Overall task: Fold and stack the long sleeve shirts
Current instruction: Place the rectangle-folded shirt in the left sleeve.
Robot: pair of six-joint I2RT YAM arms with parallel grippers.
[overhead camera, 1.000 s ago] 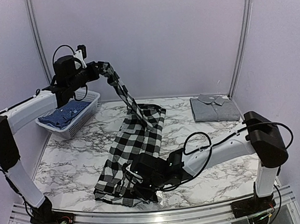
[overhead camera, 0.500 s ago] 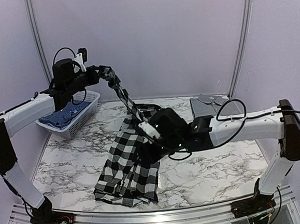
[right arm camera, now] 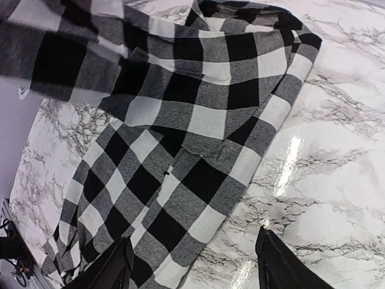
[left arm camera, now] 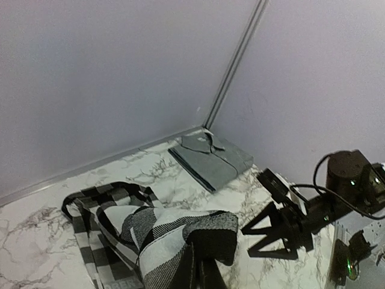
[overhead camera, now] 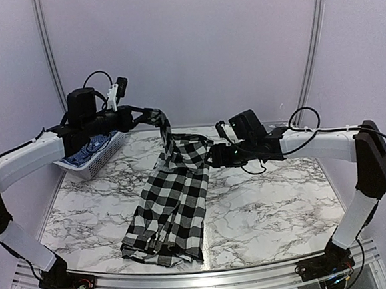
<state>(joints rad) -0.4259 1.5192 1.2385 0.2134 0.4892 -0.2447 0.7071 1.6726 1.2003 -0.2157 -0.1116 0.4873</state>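
Observation:
A black-and-white checked long sleeve shirt (overhead camera: 174, 199) lies lengthwise on the marble table, bunched at its near end. One sleeve (overhead camera: 167, 134) rises off it to my left gripper (overhead camera: 154, 114), which is shut on the sleeve end above the shirt's far left. In the left wrist view the cloth (left arm camera: 174, 232) drapes over the left gripper (left arm camera: 203, 272) and hides its fingertips. My right gripper (overhead camera: 215, 157) hovers open at the shirt's far right edge. Its fingers (right arm camera: 111, 268) straddle the shirt's edge (right arm camera: 204, 180) and bare marble, holding nothing.
A white basket (overhead camera: 106, 151) with blue cloth inside stands at the far left under the left arm. A folded grey shirt (left arm camera: 210, 159) lies at the far right corner, behind the right arm. Walls close in the back and sides.
The right gripper let go near the shirt's front end, opened and swung to the far right edge. The left gripper came lower and rightward with the sleeve.

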